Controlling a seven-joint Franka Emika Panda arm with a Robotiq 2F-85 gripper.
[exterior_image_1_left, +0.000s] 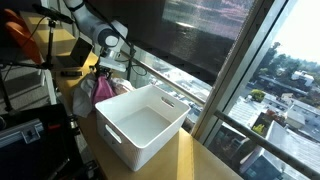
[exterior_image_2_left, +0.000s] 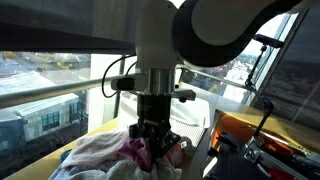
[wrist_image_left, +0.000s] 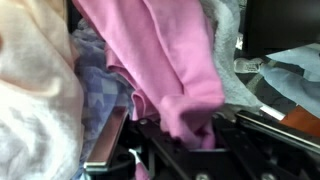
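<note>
My gripper (wrist_image_left: 185, 135) is shut on a pink cloth (wrist_image_left: 165, 60) that hangs from between the fingers and fills the middle of the wrist view. In an exterior view the gripper (exterior_image_2_left: 152, 140) stands straight down on a pile of clothes (exterior_image_2_left: 105, 155) and the pink cloth (exterior_image_2_left: 135, 150) bunches at its fingertips. In an exterior view the gripper (exterior_image_1_left: 103, 68) is just above the pink cloth (exterior_image_1_left: 103, 90) on the same pile, to the left of a white bin (exterior_image_1_left: 140, 125). A cream garment (wrist_image_left: 35, 90) and a checked blue-grey cloth (wrist_image_left: 100, 95) lie beside the pink one.
The white rectangular bin is open and looks empty on the wooden table (exterior_image_1_left: 195, 160). A large window with a railing (exterior_image_1_left: 215, 80) runs along the table. An orange object (exterior_image_2_left: 255, 135) and dark equipment (exterior_image_1_left: 25, 130) stand near the pile.
</note>
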